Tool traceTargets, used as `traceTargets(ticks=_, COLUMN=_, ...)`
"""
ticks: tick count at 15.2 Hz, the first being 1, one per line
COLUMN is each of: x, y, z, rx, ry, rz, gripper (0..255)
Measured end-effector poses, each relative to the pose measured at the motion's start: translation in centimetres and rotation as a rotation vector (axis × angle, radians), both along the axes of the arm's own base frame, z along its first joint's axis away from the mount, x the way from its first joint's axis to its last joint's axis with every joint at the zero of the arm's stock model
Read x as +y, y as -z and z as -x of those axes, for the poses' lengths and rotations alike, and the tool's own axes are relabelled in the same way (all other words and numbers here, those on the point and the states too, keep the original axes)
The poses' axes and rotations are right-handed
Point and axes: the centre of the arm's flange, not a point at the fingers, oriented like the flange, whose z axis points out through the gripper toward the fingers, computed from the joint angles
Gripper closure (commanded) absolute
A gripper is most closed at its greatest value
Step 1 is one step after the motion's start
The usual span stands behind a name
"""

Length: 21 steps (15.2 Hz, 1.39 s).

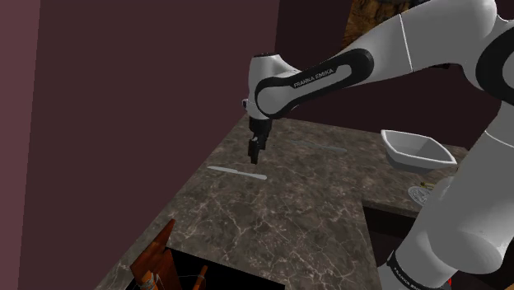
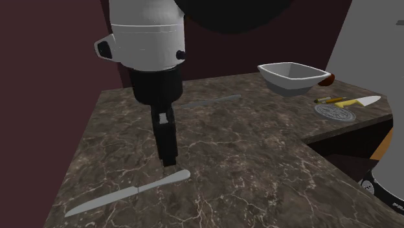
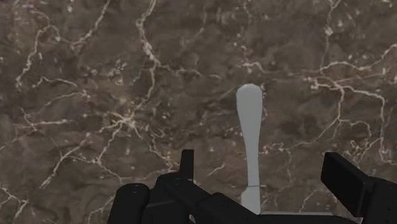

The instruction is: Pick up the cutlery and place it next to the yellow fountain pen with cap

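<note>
A grey table knife (image 2: 126, 193) lies flat on the dark marble counter (image 2: 259, 162), its rounded handle end pointing away from the gripper. My black gripper (image 2: 168, 157) hangs just above that handle end, pointing straight down. In the wrist view the knife handle (image 3: 249, 127) runs between the two fingers (image 3: 343, 178), which stand well apart and do not touch it; the gripper (image 3: 264, 175) is open. From the shoulder view the gripper (image 1: 254, 154) hovers over the knife (image 1: 236, 172). The yellow pen (image 2: 333, 100) lies far off by the white bowl (image 2: 294, 76).
A second grey utensil (image 2: 210, 101) lies further back on the counter. A round metal disc (image 2: 336, 111) and a pale wedge-shaped thing (image 2: 359, 102) sit beside the pen. Dark red walls (image 1: 123, 99) border the counter; a recess with bottles (image 1: 152, 264) opens at its near edge.
</note>
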Motion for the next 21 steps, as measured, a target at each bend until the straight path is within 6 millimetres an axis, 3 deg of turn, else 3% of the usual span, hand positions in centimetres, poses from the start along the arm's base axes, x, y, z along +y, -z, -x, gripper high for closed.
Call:
traceTargets(ticks=6, x=3.8, y=3.8, z=-4.2, rx=0.008, ry=-0.076, rz=-0.015, gripper=0)
traceTargets(ticks=13, x=4.1, y=7.2, z=-4.7, rx=0.008, ry=-0.082, rz=-0.016, gripper=0)
traceTargets(ticks=19, x=4.1, y=7.7, z=-4.6, rx=0.008, ry=-0.082, rz=-0.016, gripper=0)
traceTargets(ticks=20, x=4.1, y=7.7, z=-4.6, rx=0.008, ry=-0.082, rz=-0.016, gripper=255)
traceTargets(ticks=21, x=4.1, y=7.7, z=-4.6, rx=0.008, ry=-0.082, rz=-0.016, gripper=255)
